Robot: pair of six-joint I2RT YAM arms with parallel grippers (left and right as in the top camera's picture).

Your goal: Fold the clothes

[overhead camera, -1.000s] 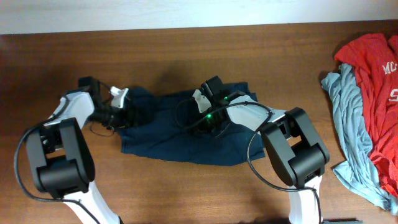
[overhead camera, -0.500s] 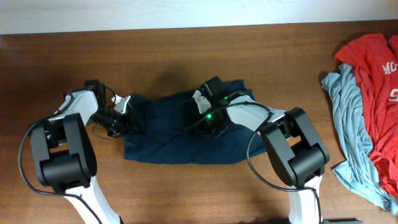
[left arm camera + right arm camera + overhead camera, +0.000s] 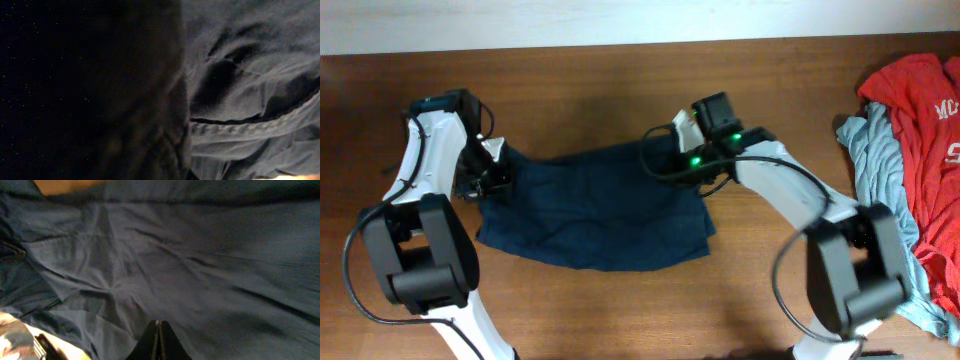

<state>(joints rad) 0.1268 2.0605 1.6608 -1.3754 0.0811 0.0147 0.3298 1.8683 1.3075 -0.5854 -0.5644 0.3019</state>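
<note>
So the navy blue garment (image 3: 595,210) is lying spread out, a bit rumpled, in the middle of the wooden table (image 3: 620,90), stretched roughly left to right between the two arms. The left pincer (image 3: 492,172) sits right at the garment's upper left corner, on the cloth's edge. From overhead I honestly can't tell whether it's spread or pressed together. The left wrist view is no help either: it's just dark cloth jammed up against the lens, with a stitched seam crossing the lower right and no fingers I can make out.

The right pincer (image 3: 692,168) is at the opposite end, on the upper right corner of the same garment. In the right wrist view the two black fingers (image 3: 150,345) are pressed tight together, with only a thin line between them. The navy cloth meets their tips and fans away in creases, so it looks like they're pinching the fabric there. A sliver of bare table shows at the top left of that view, and most of the rest is blue cloth.

Well apart from both pincers, at the far right edge of the table, there's a pile: a red tee with white lettering (image 3: 920,110) lying partly over a light grey-blue garment (image 3: 885,190). Only the right arm's elbow is near it.
</note>
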